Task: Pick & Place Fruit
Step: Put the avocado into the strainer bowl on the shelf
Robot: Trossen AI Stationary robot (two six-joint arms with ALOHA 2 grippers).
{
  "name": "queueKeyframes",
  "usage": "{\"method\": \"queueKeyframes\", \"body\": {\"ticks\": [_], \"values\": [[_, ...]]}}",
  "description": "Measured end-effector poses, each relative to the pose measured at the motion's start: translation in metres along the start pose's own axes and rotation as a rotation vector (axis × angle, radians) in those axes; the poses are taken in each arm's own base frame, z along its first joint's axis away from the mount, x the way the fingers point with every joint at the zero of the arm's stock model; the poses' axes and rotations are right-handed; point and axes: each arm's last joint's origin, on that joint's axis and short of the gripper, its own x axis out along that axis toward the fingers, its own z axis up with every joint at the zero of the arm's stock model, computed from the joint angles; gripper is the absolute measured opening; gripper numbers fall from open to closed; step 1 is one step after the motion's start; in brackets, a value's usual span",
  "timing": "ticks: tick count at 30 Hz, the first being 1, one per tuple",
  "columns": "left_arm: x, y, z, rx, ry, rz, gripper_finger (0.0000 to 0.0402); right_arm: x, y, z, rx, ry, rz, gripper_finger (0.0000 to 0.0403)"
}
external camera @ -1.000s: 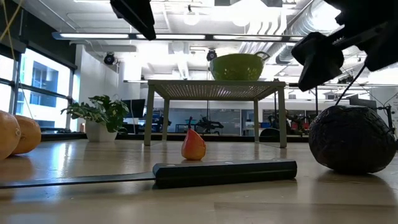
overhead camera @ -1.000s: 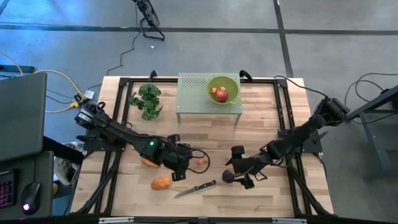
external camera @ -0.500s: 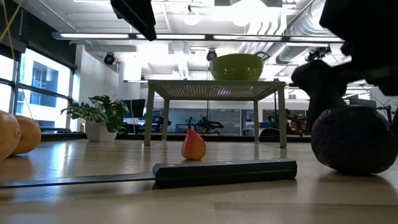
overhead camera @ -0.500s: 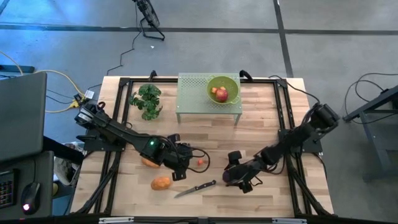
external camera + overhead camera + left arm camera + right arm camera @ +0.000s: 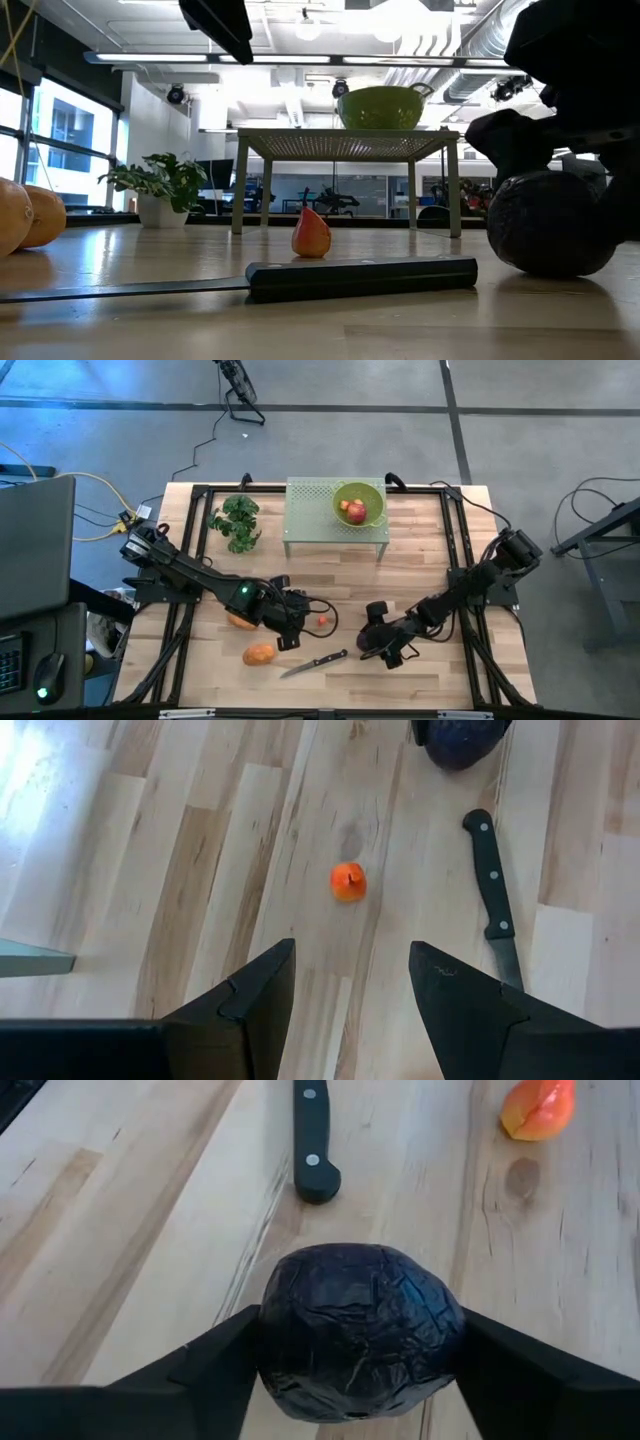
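The fruit between the black fingers (image 5: pixel 200 1370) of the right gripper (image 5: pixel 360 1380) is showing a dark purple, almost black skin (image 5: pixel 358 1330) with a wrinkled, crackled pattern. A small fruit (image 5: pixel 348 881) is glowing orange-red on the pale, striped wooden table (image 5: pixel 200 870). The knife (image 5: pixel 490 870) is wearing a black handle with silver rivets. Two oval fruits (image 5: pixel 259 654) are looking orange. A green bowl (image 5: pixel 372 495) is holding a red and yellow fruit (image 5: pixel 354 511) on a light green perforated stand (image 5: pixel 310 510). The leafy plant (image 5: pixel 237 522) is showing dark green.

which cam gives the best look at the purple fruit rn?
Right wrist view: the purple fruit fills the centre, flanked by the right gripper fingers. Low view shows its side, partly behind the gripper. High view: a small dark blob. Left wrist view catches only its edge.
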Motion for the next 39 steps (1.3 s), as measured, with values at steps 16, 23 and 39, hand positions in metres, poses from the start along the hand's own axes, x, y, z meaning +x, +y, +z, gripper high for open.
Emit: {"method": "queueKeyframes", "body": {"ticks": [16,23,39], "values": [[0.0,0.0,0.0,0.017,0.001,0.0,0.0191,-0.015,-0.001,0.01,0.043,-0.058,0.009,0.0249],[0.0,0.0,0.0,0.02,-0.002,0.0,0.0191,-0.04,-0.004,0.028,0.071,-0.174,0.021,0.0252],[0.04,-0.002,-0.024,0.016,-0.055,-0.031,0.0191,-0.109,-0.039,0.057,0.192,-0.447,-0.151,0.0254]]}}
